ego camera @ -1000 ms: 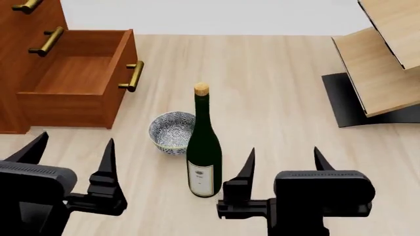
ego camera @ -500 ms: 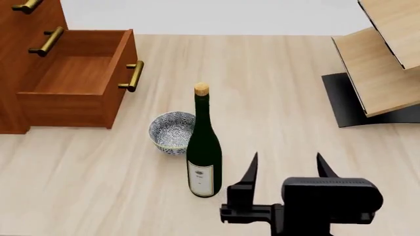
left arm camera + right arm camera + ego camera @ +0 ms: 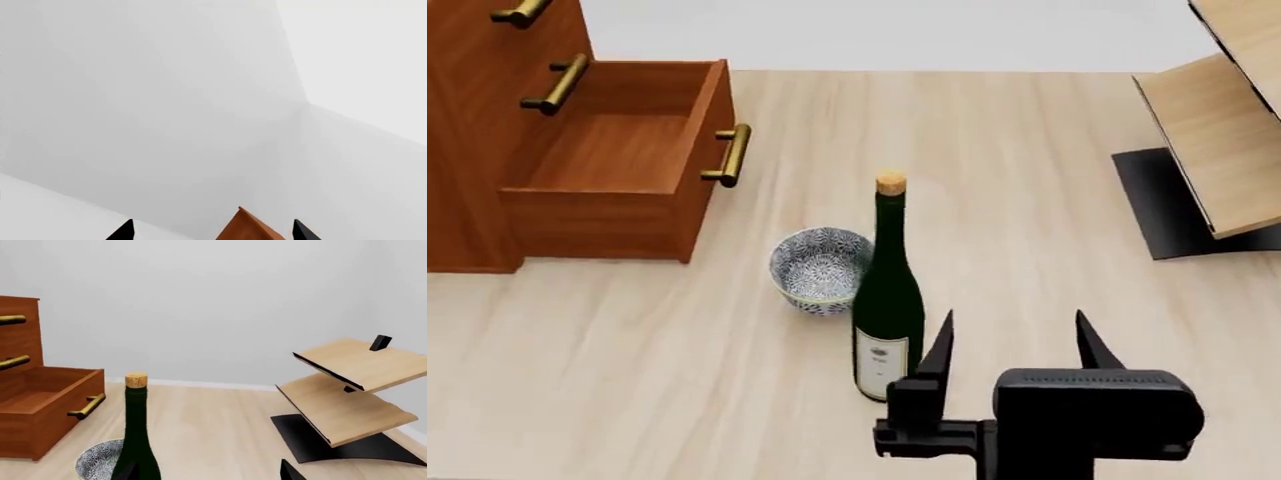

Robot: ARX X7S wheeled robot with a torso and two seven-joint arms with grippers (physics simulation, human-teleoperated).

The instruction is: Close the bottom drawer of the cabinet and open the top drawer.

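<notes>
The cabinet [image 3: 474,150] stands at the far left of the head view. Its bottom drawer [image 3: 614,160] is pulled well out, empty, with its brass handle [image 3: 731,155] facing the table. The top drawer [image 3: 523,12] sits flush, only its handle at the frame's edge; it also shows in the right wrist view [image 3: 10,319]. My right gripper [image 3: 1014,340] hangs open low in the head view, just right of a dark bottle. My left gripper [image 3: 213,234] is out of the head view; its wrist view shows two spread fingertips with a corner of the cabinet [image 3: 248,230] far behind them.
A dark green corked bottle [image 3: 888,290] stands upright mid-table, a patterned bowl [image 3: 821,268] just left of it. A pale wooden rack [image 3: 1228,120] on a black base is at the right. Grey walls fill the left wrist view.
The left gripper has left the head view. The head view has shifted, so cabinet, bowl and bottle sit further right. The right gripper stays open in much the same place.
</notes>
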